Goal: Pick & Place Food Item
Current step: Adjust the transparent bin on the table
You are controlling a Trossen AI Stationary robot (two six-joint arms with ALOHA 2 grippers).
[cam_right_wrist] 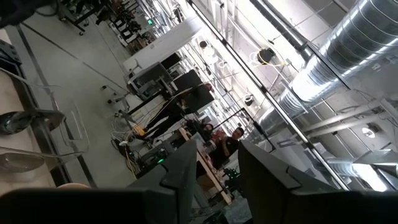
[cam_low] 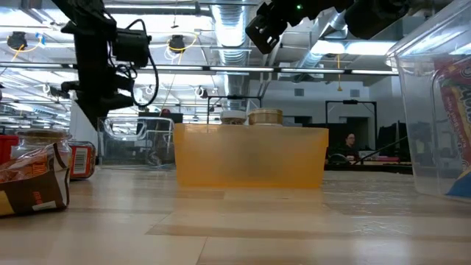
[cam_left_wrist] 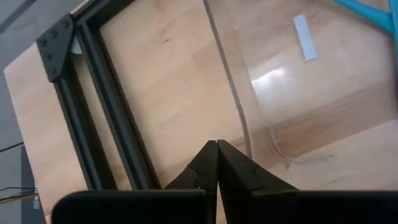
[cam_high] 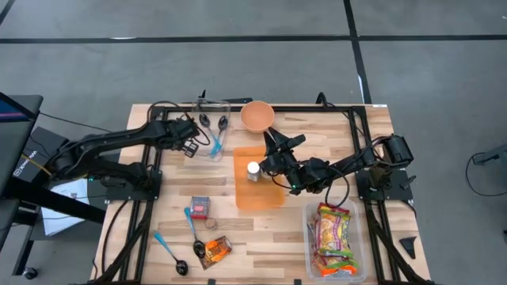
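Note:
A small white-lidded jar (cam_high: 253, 170) stands upright on an orange tray (cam_high: 265, 196) at the table's middle; its lid shows above the tray wall in the low view (cam_low: 234, 116). My right gripper (cam_high: 279, 144) is open and empty, raised high over the tray's far end, just right of the jar; in the low view it is near the top (cam_low: 265, 26), and its wrist view (cam_right_wrist: 214, 171) looks up into the room. My left gripper (cam_high: 190, 145) is shut and empty (cam_left_wrist: 216, 146), above the table beside the left wall of a clear container (cam_high: 212, 131) holding spoons.
An orange bowl (cam_high: 257, 116) stands at the far edge. A clear bin (cam_high: 358, 237) of snack packets is at the near right. A red box (cam_high: 200, 207), loose spoons (cam_high: 194, 233) and a snack packet (cam_high: 215, 249) lie near left. Black frame rails (cam_high: 348, 115) border the table.

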